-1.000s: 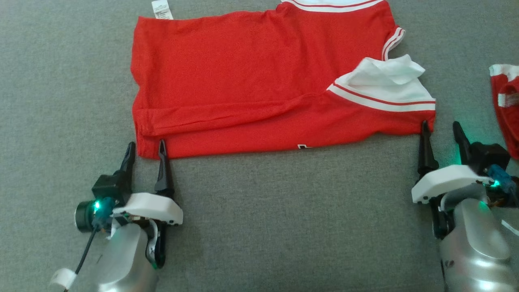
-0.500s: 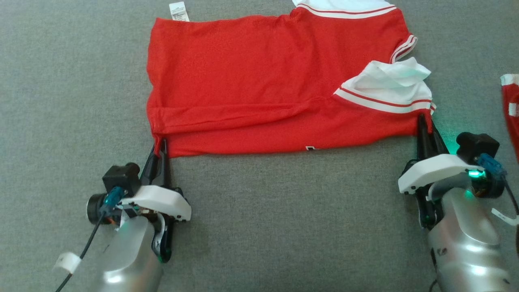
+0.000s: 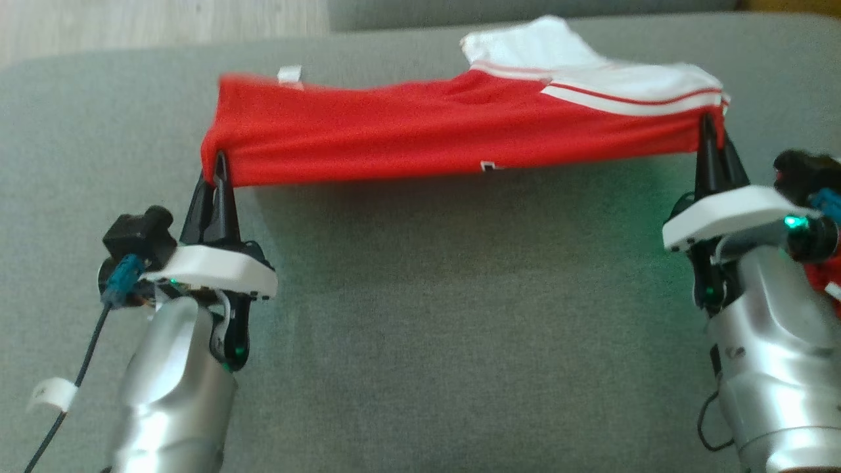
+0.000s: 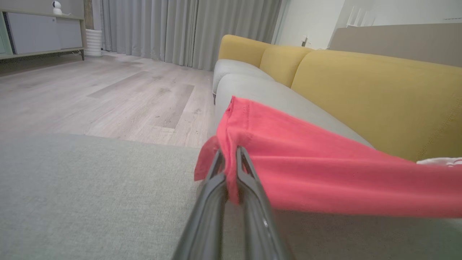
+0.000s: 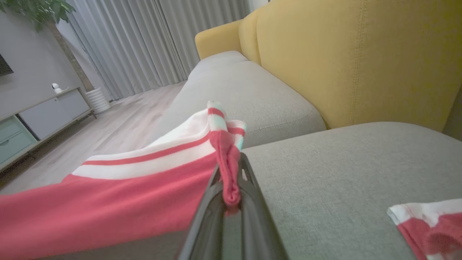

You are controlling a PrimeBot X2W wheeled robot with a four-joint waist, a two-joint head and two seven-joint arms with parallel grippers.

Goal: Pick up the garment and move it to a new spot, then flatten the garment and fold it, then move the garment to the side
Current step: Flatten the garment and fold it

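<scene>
Red-and-white jersey garment [image 3: 407, 135] has its near edge raised off the grey fabric cushion [image 3: 420, 328], long axis crosswise, with left gripper [image 3: 218, 167] and right gripper [image 3: 709, 131] each clamped on one near corner.

The left tool [image 3: 215, 169] and right tool [image 3: 713, 135] each carry two long black fingers that taper to narrow tips. Close up, the fingers [image 4: 252, 202] look dark grey and smooth. Behind each tool sits a white moulded cover, the left cover [image 3: 210, 269] and the right cover [image 3: 729, 210]. Beside each cover is a boxy black camera, the left camera [image 3: 139, 231] and the right camera [image 3: 798, 167], with a blue-teal plug [image 3: 121, 282]. A thin dark cable [image 3: 72, 401] leaves that plug and bears a white tag [image 3: 49, 394]. The left forearm [image 3: 171, 387] and right forearm [image 3: 775, 368] are glossy silver-grey shells. A green light [image 3: 795, 222] glows at the right wrist. A thin black wire loop [image 3: 706, 427] shows beside the right forearm.
</scene>
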